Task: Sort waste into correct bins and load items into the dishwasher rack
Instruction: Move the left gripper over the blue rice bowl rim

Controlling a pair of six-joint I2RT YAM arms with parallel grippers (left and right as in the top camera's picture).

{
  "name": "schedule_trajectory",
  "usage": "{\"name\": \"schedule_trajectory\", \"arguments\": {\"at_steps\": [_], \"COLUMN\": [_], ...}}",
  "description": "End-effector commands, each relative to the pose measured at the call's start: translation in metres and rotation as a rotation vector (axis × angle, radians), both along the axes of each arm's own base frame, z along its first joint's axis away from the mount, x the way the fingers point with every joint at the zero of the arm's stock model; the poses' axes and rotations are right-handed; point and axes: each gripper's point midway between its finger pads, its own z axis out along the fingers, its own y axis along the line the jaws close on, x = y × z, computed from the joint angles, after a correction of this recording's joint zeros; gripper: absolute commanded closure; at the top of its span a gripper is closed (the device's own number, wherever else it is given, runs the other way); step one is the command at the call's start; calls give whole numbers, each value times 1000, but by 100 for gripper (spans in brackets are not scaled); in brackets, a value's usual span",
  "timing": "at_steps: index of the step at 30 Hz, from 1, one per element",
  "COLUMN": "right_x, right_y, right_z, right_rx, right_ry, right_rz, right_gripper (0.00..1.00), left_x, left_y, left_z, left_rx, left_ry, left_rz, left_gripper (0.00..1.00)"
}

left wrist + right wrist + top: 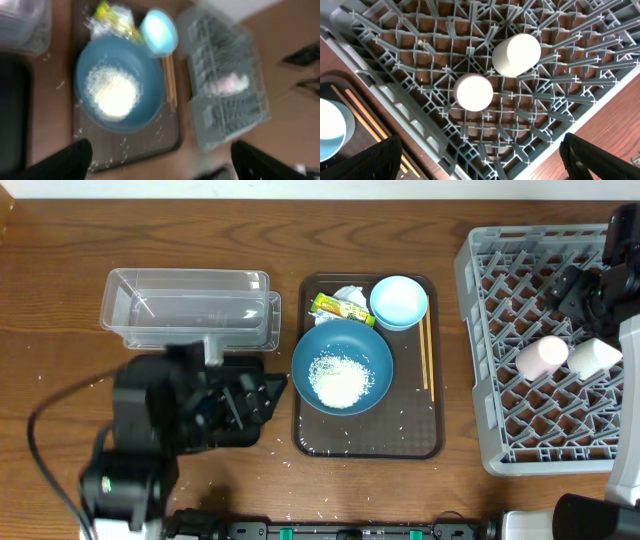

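Wood surface (60, 280); overhead, left arm (140, 430) hides most of black tray (11, 115). Left wrist view blurred. Wide, empty: left fingers (65, 160), right fingers (370, 160).

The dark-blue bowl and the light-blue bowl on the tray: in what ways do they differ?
Size: the dark-blue bowl is much larger than the light-blue bowl. Contents: the dark-blue bowl holds white rice; the light-blue bowl looks empty. Place: in the overhead view, the dark-blue bowl sits mid-tray, the light-blue bowl in the top-right corner. Both are round and upright on the brown tray.
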Motion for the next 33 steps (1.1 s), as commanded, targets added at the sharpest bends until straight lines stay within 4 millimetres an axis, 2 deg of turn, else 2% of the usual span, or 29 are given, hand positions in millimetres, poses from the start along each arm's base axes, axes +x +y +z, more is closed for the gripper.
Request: {"name": "schedule_trajectory", "arguments": {"at_steps": [1,3,6,11,17,21,25,33], "right_x": [0,0,0,0,0,0,0,0], "right_y": [-2,-2,-2,-2,-2,-2,-2,-2], "right_z": [2,2,2,2,2,2,2,2], "right_rx": [-5,-5,-5,-5,-5,-5,-5,-5], "right_ry": [-7,-7,-7,-7,-7,-7,-7,-7], "right_rz": [-6,-6,-6,-7,-6,-7,-6,-6], "right_gripper": [1,1,1,1,1,1,1,1], "left_x": [14,14,12,8,10,14,12,17], "left_y": [5,-4,-35,-88,-129,-131,-139,-151], "left_z": [-5,-14,-26,-41,-66,-100,-126,-155], "left_rx": [290,391,466,453,461,578,647,788], "left_ry": [9,60,59,53,76,151,186,125], "left_rz": [-59,-105,-216,-343,-407,-331,-352,-366], "left_gripper": [9,9,9,9,9,9,9,9]}}
